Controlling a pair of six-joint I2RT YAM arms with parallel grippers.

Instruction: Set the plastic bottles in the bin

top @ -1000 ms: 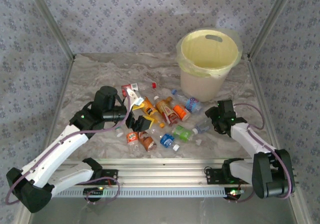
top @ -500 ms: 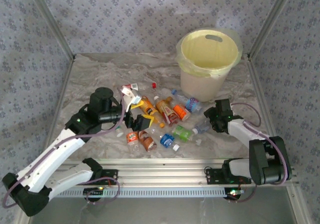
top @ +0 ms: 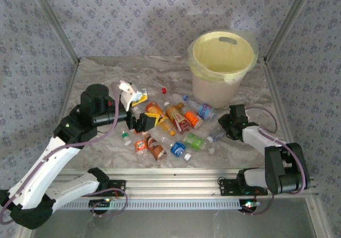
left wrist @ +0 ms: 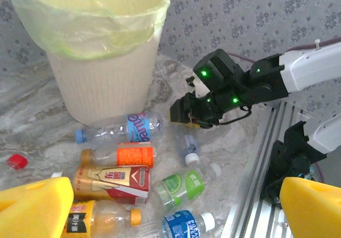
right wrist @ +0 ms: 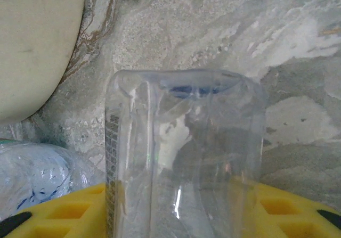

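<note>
One bag-lined bin [top: 216,91] stands upright at the far right of the surface [top: 106,73]. Roughly ten plastic bottles [top: 178,118] lie scattered just in front of it, with blue, orange, green and brown-red labels whose print is partly readable. The left hand [top: 139,110] gapes wide over the pile's left edge, while the right hand [top: 224,131] is clamped on one clear bottle [right wrist: 184,158] near the bin's base.

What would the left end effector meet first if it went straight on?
Probably the right arm; the bottles lie nearer but lower. Depth unclear.
</note>
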